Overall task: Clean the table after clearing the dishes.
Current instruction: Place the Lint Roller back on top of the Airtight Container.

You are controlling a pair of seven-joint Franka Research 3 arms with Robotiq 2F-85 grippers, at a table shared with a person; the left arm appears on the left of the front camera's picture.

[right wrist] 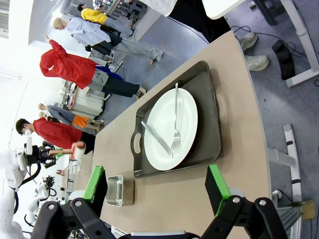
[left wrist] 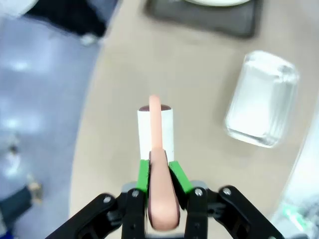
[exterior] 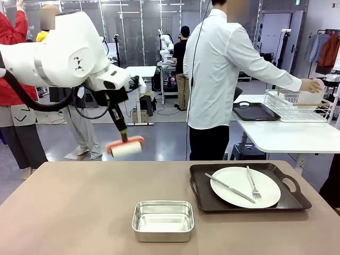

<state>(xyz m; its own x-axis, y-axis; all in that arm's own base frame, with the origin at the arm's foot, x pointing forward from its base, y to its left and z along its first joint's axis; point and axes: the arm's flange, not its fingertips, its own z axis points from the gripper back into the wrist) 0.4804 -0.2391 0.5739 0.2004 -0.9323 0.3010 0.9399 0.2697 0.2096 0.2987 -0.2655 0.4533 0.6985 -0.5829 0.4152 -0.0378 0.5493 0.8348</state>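
Salmon-pink and white catch my eye first: at the upper left of the front view my left gripper (exterior: 119, 126) is clenched on the handle of a lint roller (exterior: 126, 147), and the roll hangs in the air over the far left edge of the table (exterior: 69, 212). In the left wrist view both green pads squeeze that pink handle, with the white roll pointing away over the brown top.

At bottom centre of the front view sits 1 steel pan (exterior: 162, 220), apart from everything else. Just right of it lies a dark tray (exterior: 201, 195) carrying 1 white plate (exterior: 268, 194), with a knife (exterior: 229, 188) and a fork (exterior: 252, 186) resting on the plate.

Beyond the table, a person (exterior: 218, 69) in a white shirt faces away, 1 hand (exterior: 309, 85) at a wire rack (exterior: 295, 110) on a white table (exterior: 281, 137), beside a second tray (exterior: 255, 111).

My right gripper (right wrist: 155, 174) stands released, pads wide apart, facing the tray with the plate from off to the side.
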